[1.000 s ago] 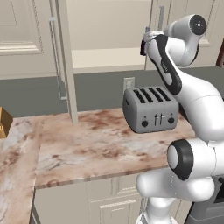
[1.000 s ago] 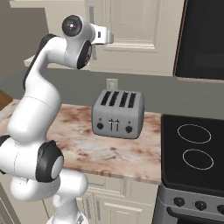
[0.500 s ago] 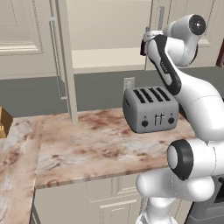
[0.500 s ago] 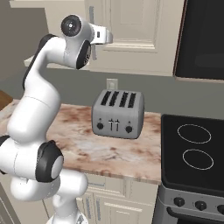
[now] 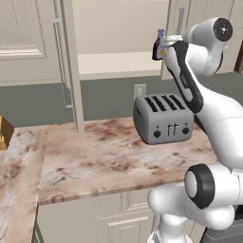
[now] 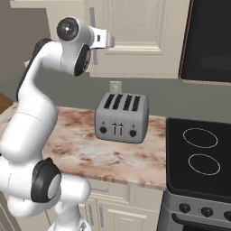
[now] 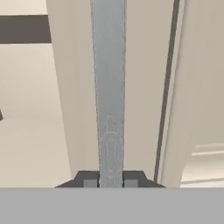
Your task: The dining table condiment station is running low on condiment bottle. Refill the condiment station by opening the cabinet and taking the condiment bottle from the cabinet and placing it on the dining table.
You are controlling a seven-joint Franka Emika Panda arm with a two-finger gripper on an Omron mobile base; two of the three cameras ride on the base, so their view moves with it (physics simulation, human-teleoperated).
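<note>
Gripper (image 7: pixel 110 179): closed on the cabinet's handle (image 7: pixel 109 87), a vertical silver bar running toward 12 o'clock between the fingertips. Condiment bottle (image 5: pixel 158 47): upright on the cabinet (image 5: pixel 118 28) shelf, just beside the wrist.

Seen from the hand: the gripper (image 7: pixel 110 180) is clamped on the long silver bar handle (image 7: pixel 109 87) of the cream cabinet (image 7: pixel 144 87), its two dark fingertips (image 7: pixel 89 180) pressed to either side of the bar at the bottom of the view. The handle runs straight up the middle. A dark seam (image 7: pixel 167 87) lies just right of it, with raised panelling at far right.
</note>
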